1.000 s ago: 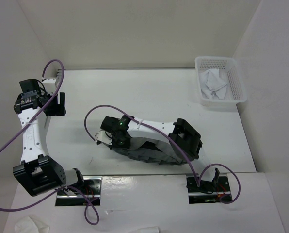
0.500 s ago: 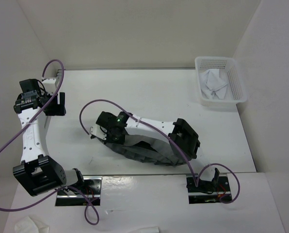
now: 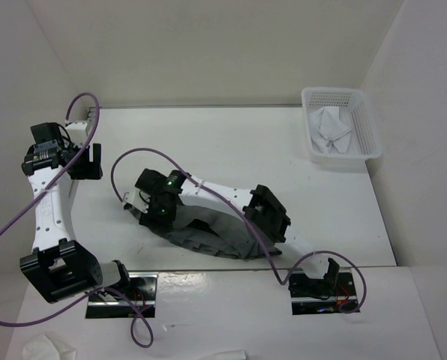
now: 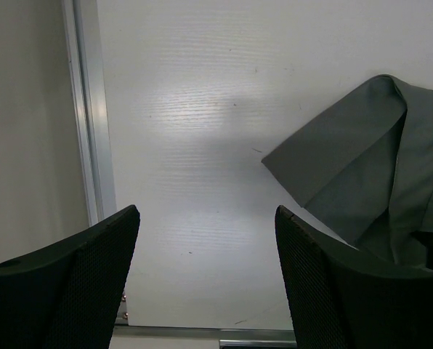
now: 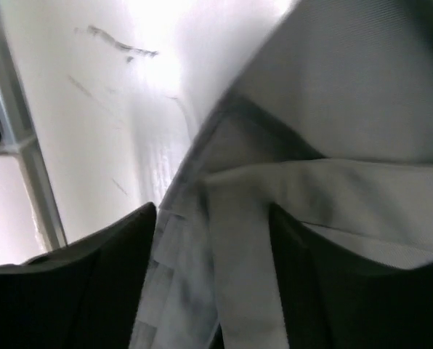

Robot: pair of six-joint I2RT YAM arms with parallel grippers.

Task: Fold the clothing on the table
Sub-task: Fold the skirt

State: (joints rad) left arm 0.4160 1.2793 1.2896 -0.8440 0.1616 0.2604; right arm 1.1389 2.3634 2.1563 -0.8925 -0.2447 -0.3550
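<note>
Currently the dark grey pleated skirt lies crumpled near the near edge of the surface, roughly central, stretched from left to right under the right arm. The right gripper is low over the skirt's left end, its fingers spread with loose folds of the fabric lying in the gap between them. The left gripper hangs over bare surface at the far left, well apart from the skirt, its fingers spread wide with nothing between them; one corner of the skirt shows to its right. A white mesh basket sits at the far right corner, holding a white cloth.
</note>
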